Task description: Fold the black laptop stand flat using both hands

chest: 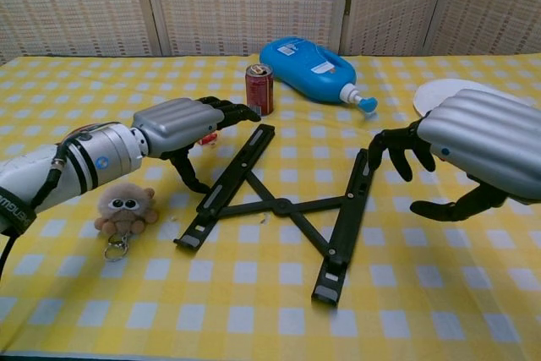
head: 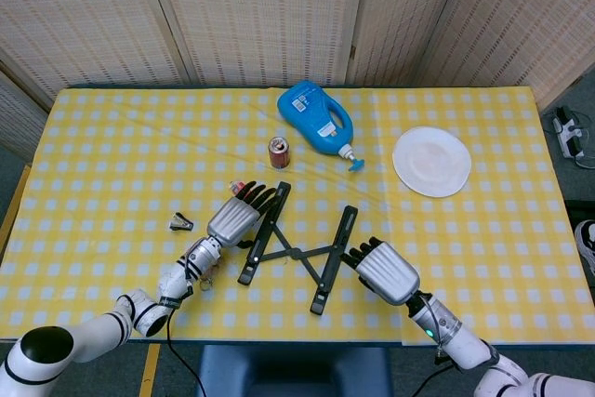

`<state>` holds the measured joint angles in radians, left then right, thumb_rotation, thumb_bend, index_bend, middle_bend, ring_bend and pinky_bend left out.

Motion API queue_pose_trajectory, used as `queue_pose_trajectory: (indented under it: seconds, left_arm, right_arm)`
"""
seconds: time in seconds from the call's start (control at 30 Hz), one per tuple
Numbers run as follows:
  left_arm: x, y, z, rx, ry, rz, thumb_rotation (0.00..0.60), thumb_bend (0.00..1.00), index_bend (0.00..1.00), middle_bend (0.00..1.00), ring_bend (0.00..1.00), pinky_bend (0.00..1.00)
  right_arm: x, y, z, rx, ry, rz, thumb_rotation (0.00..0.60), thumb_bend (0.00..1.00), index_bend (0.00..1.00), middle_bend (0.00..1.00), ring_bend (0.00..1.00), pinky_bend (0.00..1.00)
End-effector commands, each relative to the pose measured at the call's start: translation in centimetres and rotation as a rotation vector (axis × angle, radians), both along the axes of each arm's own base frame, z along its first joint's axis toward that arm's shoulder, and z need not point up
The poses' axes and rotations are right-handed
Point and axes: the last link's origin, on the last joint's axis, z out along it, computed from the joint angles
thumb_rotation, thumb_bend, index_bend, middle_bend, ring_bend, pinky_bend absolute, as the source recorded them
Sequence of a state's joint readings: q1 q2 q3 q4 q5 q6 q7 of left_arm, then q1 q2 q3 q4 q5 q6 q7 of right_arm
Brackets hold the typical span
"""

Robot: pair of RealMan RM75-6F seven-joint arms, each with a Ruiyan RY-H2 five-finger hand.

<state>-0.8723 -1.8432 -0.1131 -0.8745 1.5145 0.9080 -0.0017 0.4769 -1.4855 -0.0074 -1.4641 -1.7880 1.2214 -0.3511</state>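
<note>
The black laptop stand point(head: 296, 250) lies spread open in an X on the yellow checked cloth, seen also in the chest view as the stand point(chest: 283, 205). My left hand point(head: 237, 218) hovers at the stand's left rail, fingers apart and reaching over its far end; in the chest view the left hand point(chest: 182, 127) has its thumb down beside that rail. My right hand point(head: 384, 270) sits just right of the right rail. The chest view shows the right hand point(chest: 473, 145) with fingers curled toward the rail and nothing held.
A red soda can point(head: 278, 151), a blue detergent bottle point(head: 316, 120) and a white plate point(head: 431, 161) stand behind the stand. A brown plush keychain point(chest: 124, 205) lies under my left forearm. A small metal clip point(head: 180, 223) lies to the left.
</note>
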Motion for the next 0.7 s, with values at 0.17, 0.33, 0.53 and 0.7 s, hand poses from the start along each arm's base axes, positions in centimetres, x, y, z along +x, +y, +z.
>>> queue_pose_trajectory:
  seconds: [0.17, 0.33, 0.53, 0.7]
  left_arm:
    - [0.3, 0.2, -0.7, -0.001, -0.005, 0.007, 0.6, 0.15, 0.03, 0.06, 0.0, 0.0]
    - [0.1, 0.3, -1.0, -0.002, -0.002, 0.014, 0.6, 0.15, 0.02, 0.06, 0.0, 0.0]
    - [-0.1, 0.5, -1.0, -0.001, -0.004, 0.017, 0.6, 0.15, 0.02, 0.06, 0.0, 0.0]
    - [-0.1, 0.5, -1.1, -0.005, -0.007, 0.019, 0.6, 0.15, 0.02, 0.06, 0.0, 0.0]
  right_arm:
    - [0.2, -0.5, -2.7, -0.069, 0.069, 0.092, 0.6, 0.18, 0.52, 0.74, 0.74, 0.76]
    - [-0.1, -0.8, -4.5, -0.076, 0.096, 0.111, 0.6, 0.18, 0.55, 0.76, 0.76, 0.79]
    - [-0.2, -1.4, -5.7, -0.073, 0.107, 0.119, 0.6, 0.18, 0.55, 0.76, 0.76, 0.79]
    - [-0.1, -1.8, -6.7, -0.071, 0.12, 0.128, 0.6, 0.18, 0.55, 0.76, 0.76, 0.79]
